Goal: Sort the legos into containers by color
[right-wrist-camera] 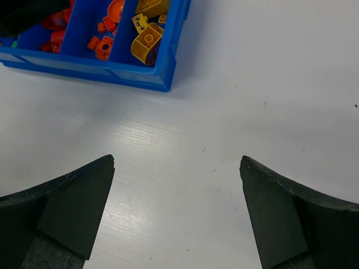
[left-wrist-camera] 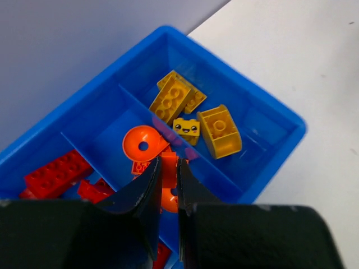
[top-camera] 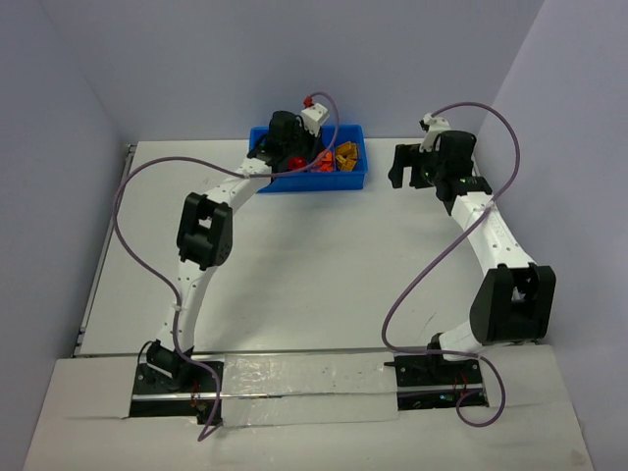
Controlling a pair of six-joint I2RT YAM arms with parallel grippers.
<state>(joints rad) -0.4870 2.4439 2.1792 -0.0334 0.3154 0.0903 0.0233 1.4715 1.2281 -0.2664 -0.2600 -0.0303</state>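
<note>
Over the blue tray (left-wrist-camera: 280, 120), left pincer (left-wrist-camera: 168, 171) clenches an orange lego (left-wrist-camera: 169, 159); right pincer (right-wrist-camera: 177, 162) gapes wide, empty.

Left white-and-black arm (top-camera: 201, 245) stretched far forward, wrist tipped downward; left jaws nearly closed, pinching a small orange plastic lego piece (left-wrist-camera: 168, 163). Right white-and-black arm (top-camera: 491, 235) bent at the elbow, wrist angled down; right jaws spread fully wide.
</note>
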